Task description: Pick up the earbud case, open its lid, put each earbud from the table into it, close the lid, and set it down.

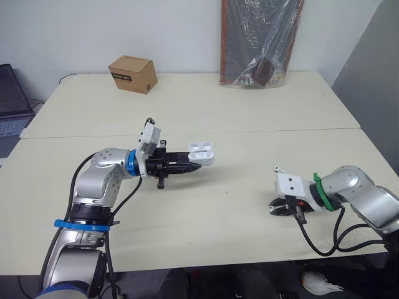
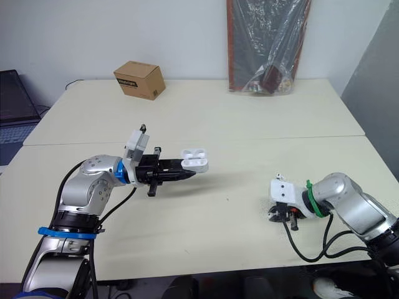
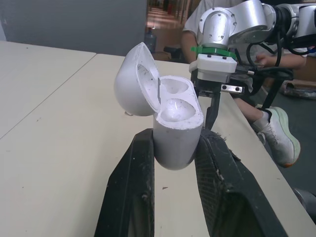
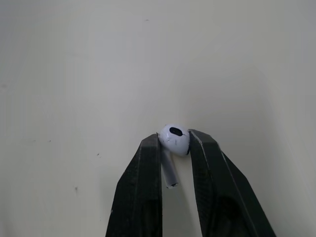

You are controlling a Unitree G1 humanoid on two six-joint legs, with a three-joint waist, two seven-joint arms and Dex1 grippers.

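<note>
My left gripper (image 1: pixel 194 167) is shut on the white earbud case (image 1: pixel 202 151) and holds it above the middle of the table. The case (image 3: pixel 173 123) has its lid swung open, and both sockets look empty in the left wrist view. At the table's right side, near the front edge, my right gripper (image 1: pixel 274 208) hangs low over the surface. It is shut on a white earbud (image 4: pixel 174 139), whose stem points down between the fingers (image 4: pixel 148 168).
A small cardboard box (image 1: pixel 132 73) stands at the back left. A dark board in plastic wrap (image 1: pixel 259 40) leans on the wall at the back. A laptop (image 1: pixel 12 103) sits off the table's left. A person's shoe (image 3: pixel 279 136) is beyond the front edge.
</note>
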